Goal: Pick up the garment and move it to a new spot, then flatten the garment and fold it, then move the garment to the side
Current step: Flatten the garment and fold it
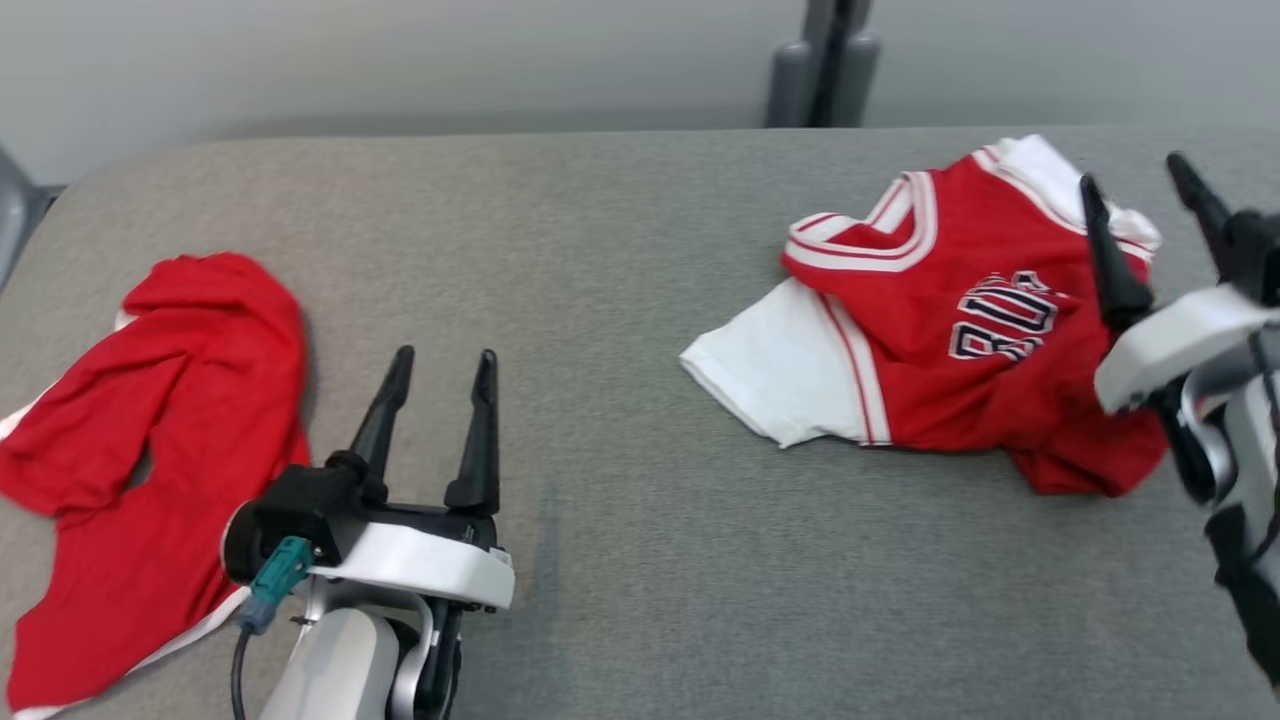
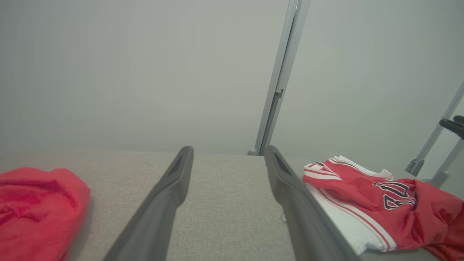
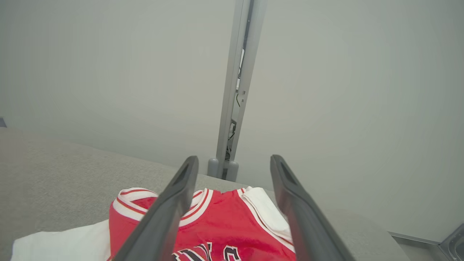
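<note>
A red-and-white jersey garment point(image 1: 960, 330) with dark lettering lies rumpled and partly folded at the right of the grey table point(image 1: 620, 250). My right gripper point(image 1: 1132, 170) hovers over its right edge, open, with nothing between the fingers. The right wrist view looks out nearly level past that gripper's fingers, with the jersey's collar point(image 3: 224, 224) low in view. My left gripper point(image 1: 445, 355) stands open and empty near the front left, apart from the jersey point(image 2: 362, 188).
A second, plain red garment point(image 1: 160, 450) lies crumpled at the table's left, just beside my left gripper point(image 2: 228, 149), and appears in the left wrist view point(image 2: 32, 203). A grey post point(image 1: 825, 60) stands behind the far edge. Bare cloth lies between the two garments.
</note>
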Controlling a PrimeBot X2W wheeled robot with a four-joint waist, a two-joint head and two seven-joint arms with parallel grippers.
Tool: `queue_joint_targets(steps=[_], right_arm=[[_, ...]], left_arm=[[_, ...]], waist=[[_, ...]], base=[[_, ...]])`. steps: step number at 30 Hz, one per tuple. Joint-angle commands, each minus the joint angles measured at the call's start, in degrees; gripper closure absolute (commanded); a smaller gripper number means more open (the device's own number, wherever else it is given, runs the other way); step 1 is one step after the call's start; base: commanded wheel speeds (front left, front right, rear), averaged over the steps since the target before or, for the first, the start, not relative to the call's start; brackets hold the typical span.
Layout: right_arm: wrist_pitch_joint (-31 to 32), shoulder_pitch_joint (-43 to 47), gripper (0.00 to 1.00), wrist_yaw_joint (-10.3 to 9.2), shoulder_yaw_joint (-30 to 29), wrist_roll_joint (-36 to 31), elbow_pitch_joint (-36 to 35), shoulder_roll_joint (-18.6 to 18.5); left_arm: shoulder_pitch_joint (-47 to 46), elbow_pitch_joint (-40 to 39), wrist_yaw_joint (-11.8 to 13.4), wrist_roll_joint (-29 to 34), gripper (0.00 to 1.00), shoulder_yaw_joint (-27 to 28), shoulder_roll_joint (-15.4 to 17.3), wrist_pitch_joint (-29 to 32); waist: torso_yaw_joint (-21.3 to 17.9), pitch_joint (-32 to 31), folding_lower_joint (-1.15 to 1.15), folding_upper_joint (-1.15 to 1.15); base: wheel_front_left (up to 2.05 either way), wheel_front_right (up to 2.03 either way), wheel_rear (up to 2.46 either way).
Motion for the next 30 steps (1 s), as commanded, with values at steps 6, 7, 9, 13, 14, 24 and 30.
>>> queue_joint_targets(steps=[6, 7, 9, 13, 14, 24, 30], right_arm=[[-0.1, 11.8, 0.0, -0.01, -2.4, 0.6, -11.2, 1.8], [-0.1, 13.6, 0.0, -0.01, -3.2, 0.4, -12.8, 2.5], [-0.1, 16.7, 0.0, -0.01, -4.3, -0.3, -15.1, 3.9], [-0.1, 20.4, 0.0, -0.01, -6.4, -1.4, -18.2, 6.2], [-0.1, 21.0, 0.0, -0.01, -6.9, -1.5, -19.0, 6.8], [-0.1, 23.9, 0.0, -0.01, -9.0, -4.2, -23.8, 9.6], [-0.1, 24.3, 0.0, -0.01, -10.6, -4.8, -25.1, 10.5]], left_arm=[[-0.8, -0.1, -0.2, 0.7, 0.0, 2.2, 0.3, -0.2], [-0.7, 0.0, -0.2, 0.7, 0.0, 2.4, 0.3, -0.2], [-0.3, 0.1, -0.5, 1.0, 0.0, 2.7, 0.3, -0.2], [-0.5, 0.7, -1.1, 1.6, 0.0, 3.0, 0.3, -0.2], [-0.8, 1.0, -1.2, 1.9, 0.0, 3.0, 0.3, -0.2], [-9.3, 19.5, -3.6, 7.2, 0.0, -1.3, 0.3, -0.2], [-18.9, 33.6, -3.7, 9.9, 0.0, -5.0, 0.3, 0.5]], waist=[[-6.0, -2.3, 0.0, 0.0], [-6.6, -2.4, 0.0, 0.0], [-7.8, -2.4, 0.0, 0.0], [-9.7, -1.6, 0.0, 0.0], [-10.1, -1.3, 0.0, 0.0], [-15.5, 2.8, 0.0, 0.0], [-17.7, 5.1, 0.0, 0.0]], base=[[0.0, 0.0, 0.0], [0.0, 0.0, 0.0], [0.0, 0.0, 0.0], [0.0, 0.0, 0.0], [0.0, 0.0, 0.0], [0.0, 0.0, 0.0], [0.0, 0.0, 0.0]])
